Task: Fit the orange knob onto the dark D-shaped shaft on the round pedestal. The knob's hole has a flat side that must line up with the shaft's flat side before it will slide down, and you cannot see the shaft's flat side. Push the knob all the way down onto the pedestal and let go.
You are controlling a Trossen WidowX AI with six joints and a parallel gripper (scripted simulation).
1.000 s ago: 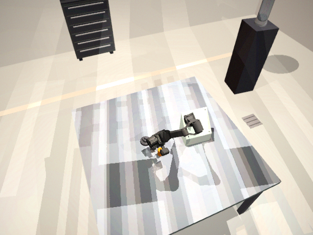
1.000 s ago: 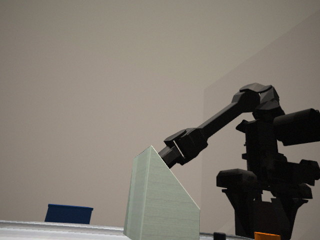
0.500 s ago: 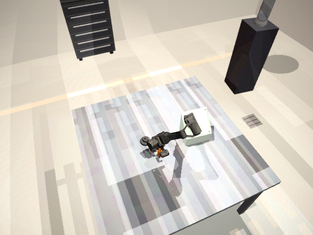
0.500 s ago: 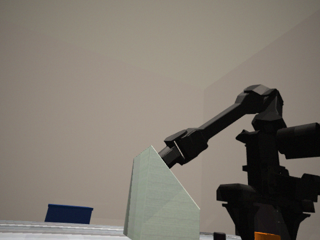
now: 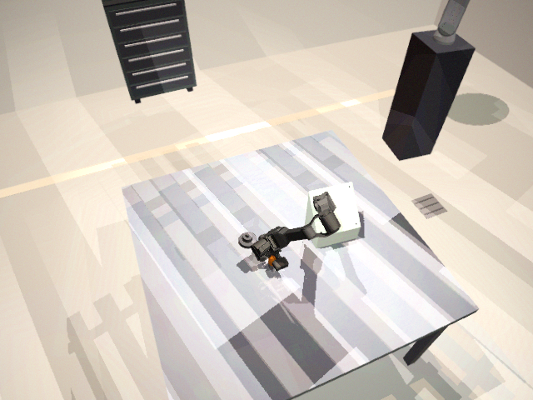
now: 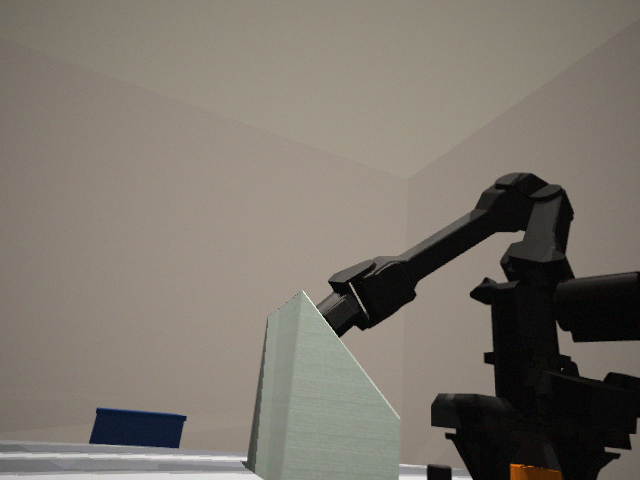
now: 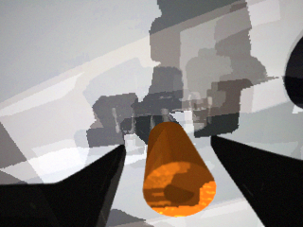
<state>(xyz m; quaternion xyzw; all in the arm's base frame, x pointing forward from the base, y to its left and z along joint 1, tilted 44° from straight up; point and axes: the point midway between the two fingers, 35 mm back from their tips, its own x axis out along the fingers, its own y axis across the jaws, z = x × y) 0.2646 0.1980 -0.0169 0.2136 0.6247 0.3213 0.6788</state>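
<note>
The orange knob [image 5: 271, 260] [image 6: 535, 472] [image 7: 163, 151] stands upright on the table, its hole facing up toward the wrist camera. My gripper [image 7: 167, 144] is open, with one finger on each side of the knob and a gap showing at both sides in the wrist view. The round grey pedestal [image 5: 241, 243] with its shaft [image 5: 246, 236] stands beside the gripper in the top view. Only a dark curved part shows at the right edge of the wrist view. The shaft's flat side cannot be made out.
The arm rises from a pale green-white sloped block [image 5: 340, 237] [image 6: 341, 408] on the striped table [image 5: 193, 267]. A dark drawer cabinet [image 5: 155, 56] and a tall black stand [image 5: 425, 90] are on the floor beyond. A blue bin [image 6: 136, 427] shows in the exterior view.
</note>
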